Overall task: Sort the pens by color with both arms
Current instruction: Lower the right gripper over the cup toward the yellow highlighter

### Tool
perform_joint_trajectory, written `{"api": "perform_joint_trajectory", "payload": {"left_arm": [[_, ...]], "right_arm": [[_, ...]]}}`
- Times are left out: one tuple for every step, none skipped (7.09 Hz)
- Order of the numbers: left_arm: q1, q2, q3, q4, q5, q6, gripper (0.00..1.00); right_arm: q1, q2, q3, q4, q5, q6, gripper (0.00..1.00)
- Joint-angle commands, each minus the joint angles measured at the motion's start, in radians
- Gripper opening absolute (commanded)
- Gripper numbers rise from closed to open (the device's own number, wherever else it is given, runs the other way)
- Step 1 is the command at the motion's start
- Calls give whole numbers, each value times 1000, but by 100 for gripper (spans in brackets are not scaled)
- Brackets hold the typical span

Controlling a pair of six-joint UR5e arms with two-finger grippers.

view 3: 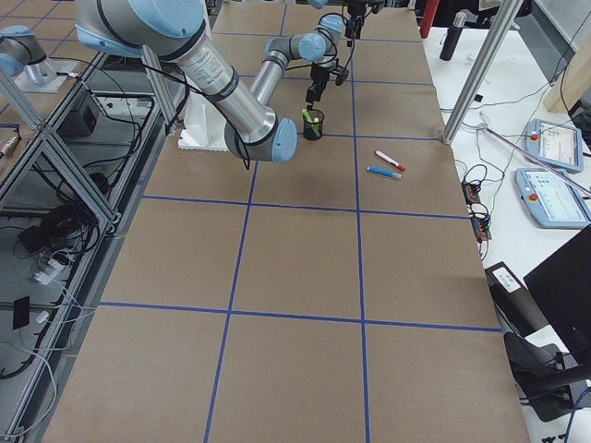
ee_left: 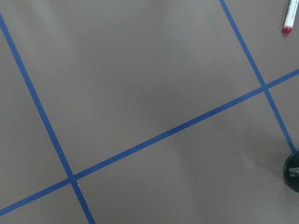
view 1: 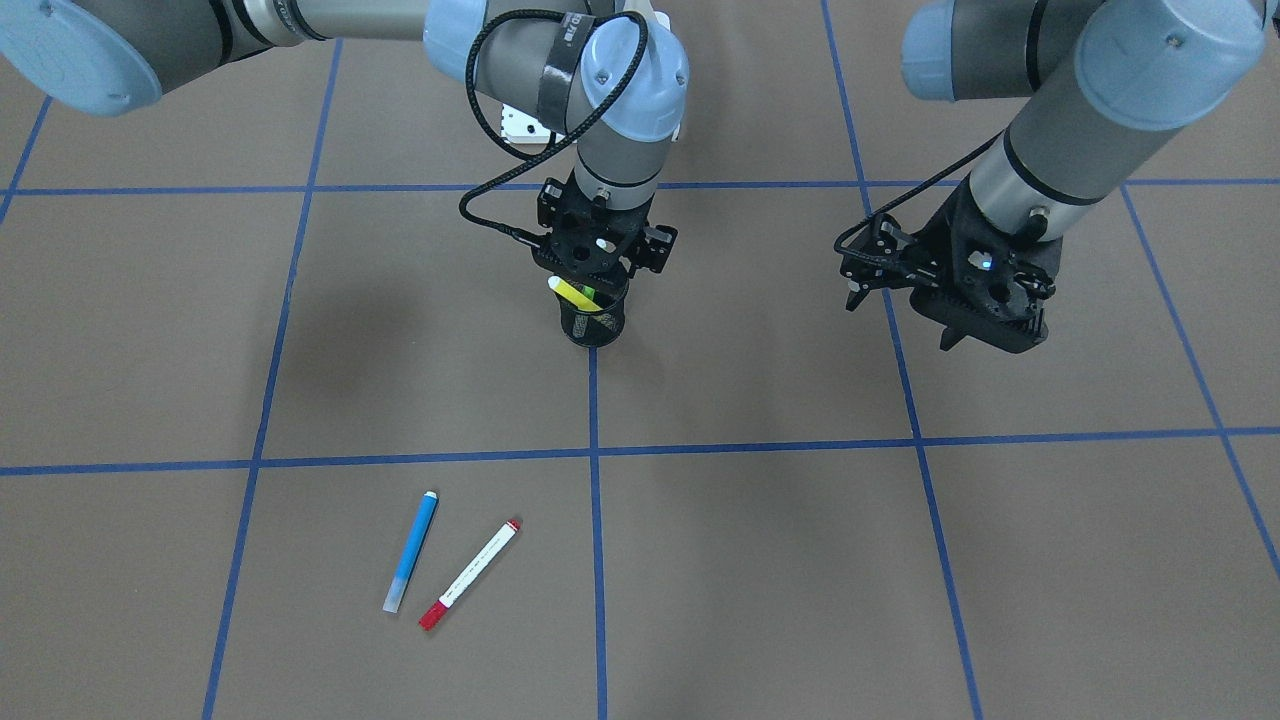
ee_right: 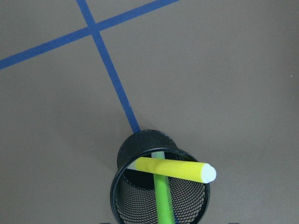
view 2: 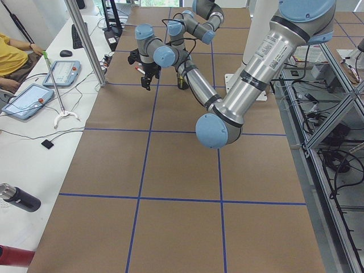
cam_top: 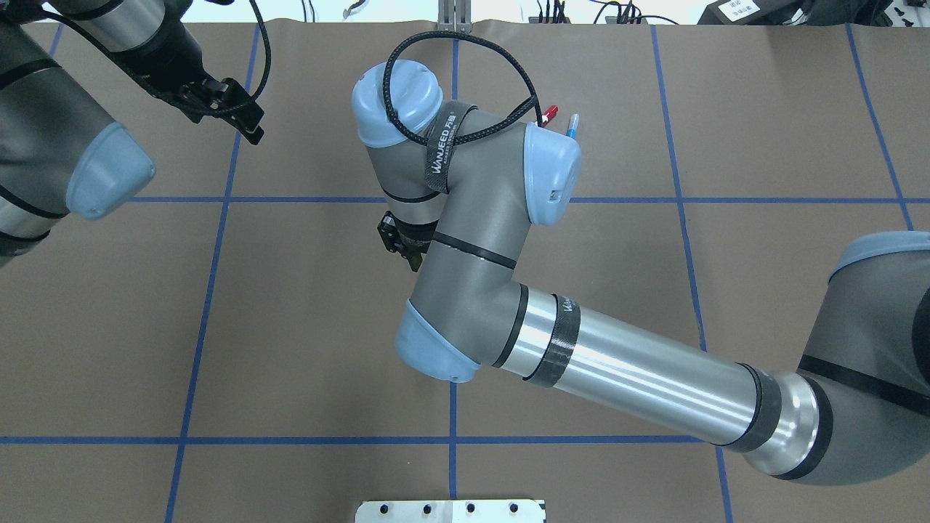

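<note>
R pincer (view 1: pixel 600 270) is hanging straight over the black mesh cup (view 1: pixel 595 322), which is standing upright mid-surface on a blue tape line (view 1: pixel 594 420). Yellow pen (ee_right: pixel 173 169) & green pen (ee_right: pixel 164 200) are sitting inside the cup. The yellow one is leaning across the rim w/ its white end poking out, crossing over the green. R pincer's fingers are mostly hiding behind its body, but it's looking released: nothing gripped, both pens resting free in the cup. L pincer (view 1: pixel 900 322) is hovering above the brown surface (view 1: pixel 150 330), well apart from the cup toward the surface's left end, jaws spread, carrying nothing. Blue pen (view 1: pixel 412 550) & the white pen w/ red cap (view 1: pixel 470 575) are lying flat toward the operators' edge, on the robot's right half, near each other but not touching, making a loose V. In the overhead view the R arm (cam_top: pixel 617 363) is covering the cup, w/ only those two pens' ends peeking out past it.
</note>
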Motion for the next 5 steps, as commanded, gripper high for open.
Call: {"api": "perform_joint_trajectory", "payload": {"left_arm": [[-3,-1,3,0,-3,-1,100],[-3,-2,3,0,-3,-4,100],[-3,-2,3,0,-5,-7,100],[-3,-2,3,-2,-5,-10,100],[-5,-3,3,-2,-5,-10,100]], "right_arm": [[-15,-2,-11,5,3,-31,54],[-15,-9,-1,4,9,-66,51],[-15,-25,10,4,12,-106,49],[-15,-45,30,4,14,-129,46],[-18,-51,35,5,15,-142,46]]}}
